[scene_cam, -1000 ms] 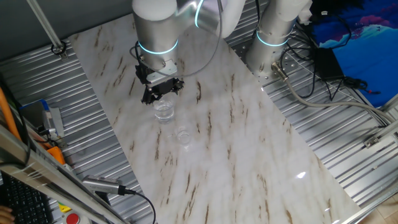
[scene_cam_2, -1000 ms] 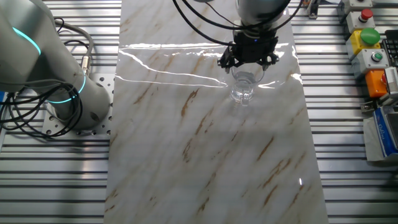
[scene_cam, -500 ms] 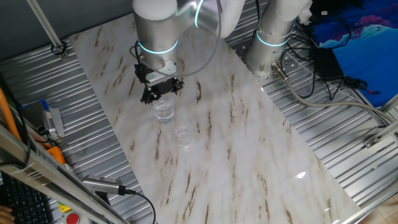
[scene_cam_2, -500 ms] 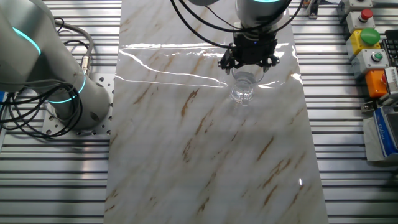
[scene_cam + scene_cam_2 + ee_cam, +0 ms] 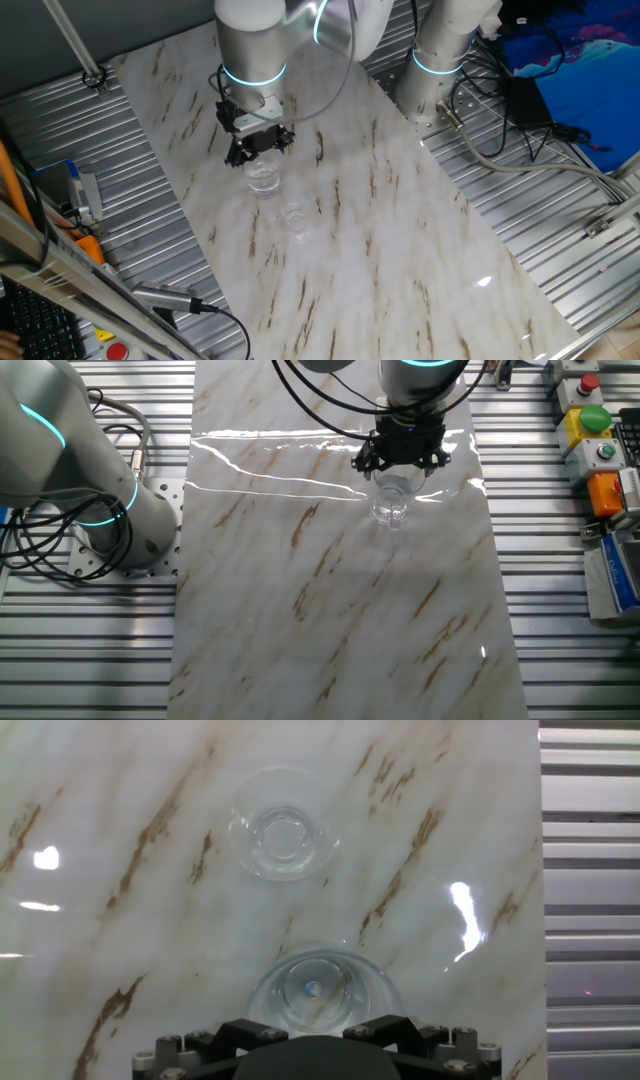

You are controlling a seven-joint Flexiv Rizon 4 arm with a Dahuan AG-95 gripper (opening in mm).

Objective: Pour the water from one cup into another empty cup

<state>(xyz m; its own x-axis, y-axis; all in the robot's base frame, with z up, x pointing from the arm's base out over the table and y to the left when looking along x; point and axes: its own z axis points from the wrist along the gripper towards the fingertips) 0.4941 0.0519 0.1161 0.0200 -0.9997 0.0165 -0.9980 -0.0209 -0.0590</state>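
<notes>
The gripper (image 5: 258, 146) hangs just above the large glass tumbler (image 5: 264, 177) on the marble table (image 5: 400, 240), its fingers wide open and empty. A misaligned descent could tip the tumbler toward the nearby small glass cup (image 5: 294, 218), spilling the water.

bright even overhead light, sharp focus, white glare streaks on the glossy marble table (image 5: 300, 510).
</notes>
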